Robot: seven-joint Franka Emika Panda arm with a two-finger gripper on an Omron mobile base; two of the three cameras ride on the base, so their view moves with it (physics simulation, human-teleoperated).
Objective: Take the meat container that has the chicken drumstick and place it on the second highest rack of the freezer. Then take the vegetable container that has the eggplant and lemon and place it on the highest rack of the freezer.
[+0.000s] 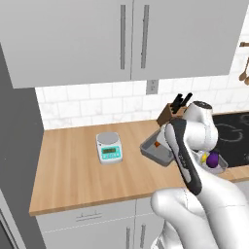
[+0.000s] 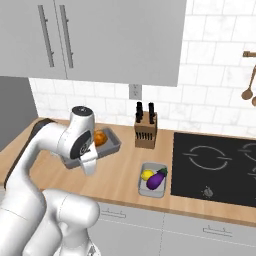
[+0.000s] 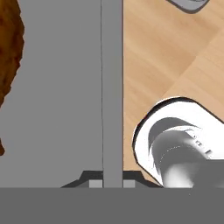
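The grey meat container (image 2: 111,148) sits on the wooden counter with the orange-brown chicken drumstick (image 2: 100,138) inside. My gripper (image 3: 112,183) is shut on the container's near rim (image 3: 112,87), and the drumstick (image 3: 8,52) lies just left of that rim. From the left, the container (image 1: 151,150) is partly hidden by my arm. The vegetable container (image 2: 142,189) stands to the right near the counter's front edge, holding the lemon (image 2: 147,174) and the eggplant (image 2: 156,180). A tall grey freezer side (image 1: 14,146) stands at the far left; its racks are out of view.
A small kitchen scale (image 1: 109,147) stands left of the meat container. A knife block (image 2: 145,131) is against the tiled wall, and a black cooktop (image 2: 215,165) lies to the right. Grey wall cabinets (image 2: 100,35) hang above the counter.
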